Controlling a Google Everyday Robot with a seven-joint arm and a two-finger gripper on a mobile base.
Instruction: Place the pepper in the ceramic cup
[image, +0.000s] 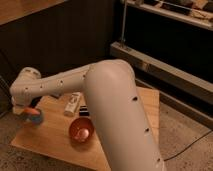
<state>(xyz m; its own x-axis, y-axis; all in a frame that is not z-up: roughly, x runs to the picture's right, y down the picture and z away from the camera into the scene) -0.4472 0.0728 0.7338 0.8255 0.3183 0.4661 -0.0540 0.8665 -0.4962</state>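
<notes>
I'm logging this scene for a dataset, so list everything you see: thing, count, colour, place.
Wooden table: one, light brown, centre-left.
Round red-orange bowl: one, on the table near its front.
Slim orange pepper: one, at the table's left edge, at the gripper.
Light-blue ceramic cup: one, left edge, just under the pepper.
White rectangular box: one, mid-table.
Small dark object: one, beside the box; unclear.
Metal shelving: grey, right background.
Robot arm: one, white, across the centre.
Gripper: one, far left over the cup.
</notes>
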